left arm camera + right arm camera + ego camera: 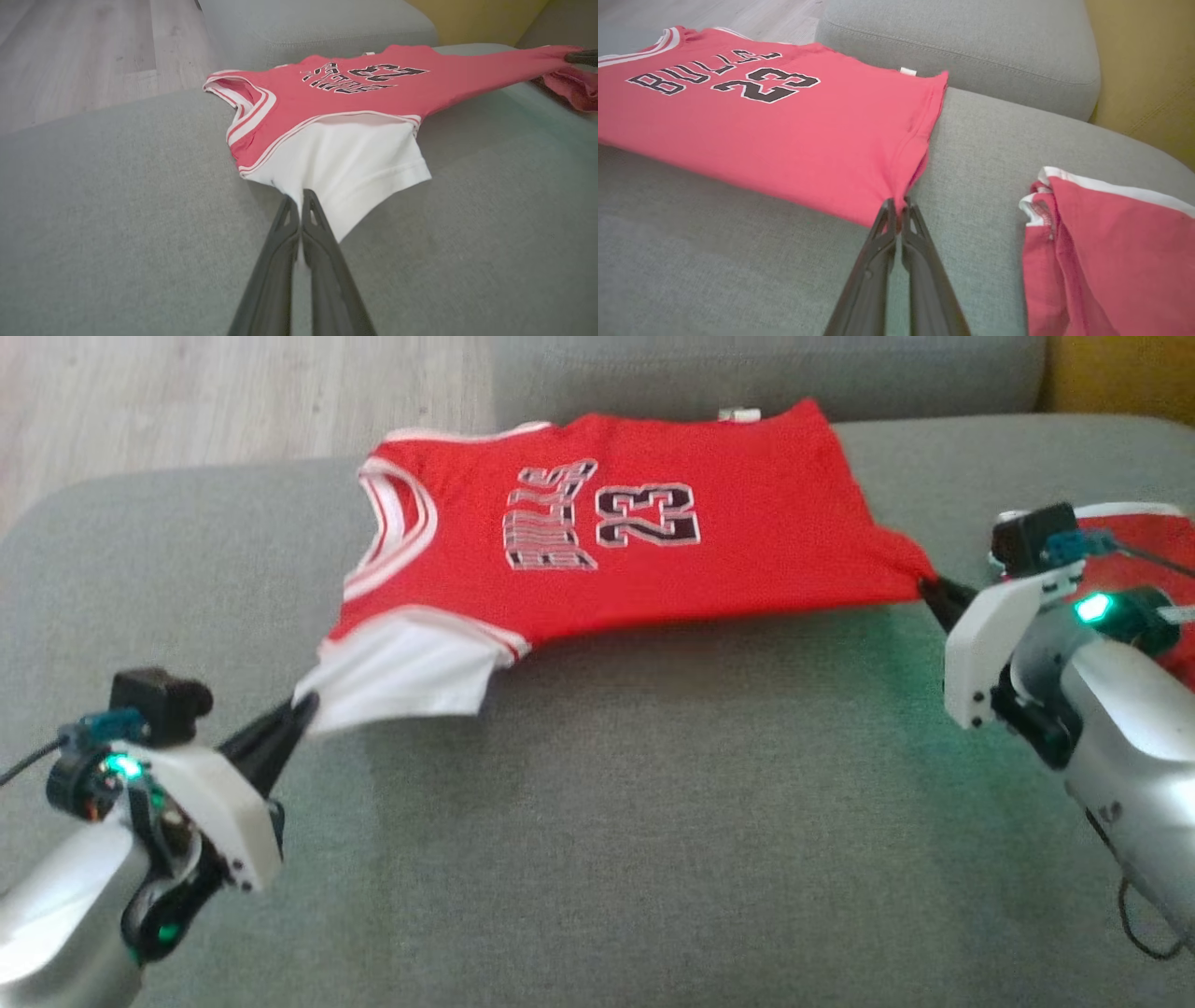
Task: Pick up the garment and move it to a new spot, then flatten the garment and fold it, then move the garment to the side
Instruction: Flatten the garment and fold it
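The garment (pixel 616 546) is a red jersey with white sleeves and the number 23, spread face up on a grey sofa seat (pixel 653 821). My left gripper (pixel 301 711) is shut on the edge of its white sleeve (pixel 350 163) at the lower left. My right gripper (pixel 929 586) is shut on the red hem corner (pixel 896 205) at the right. The near edge of the jersey is stretched between the two grippers and lifted slightly off the cushion. In the left wrist view the left gripper (pixel 299 198) pinches the sleeve; in the right wrist view the right gripper (pixel 896 205) pinches the hem.
A second red garment with white trim (pixel 1101 252) lies folded on the seat just right of my right gripper. The sofa backrest (pixel 766 373) runs behind the jersey, wooden floor (pixel 187 401) lies beyond the seat's left end, and a yellow sofa part stands at far right.
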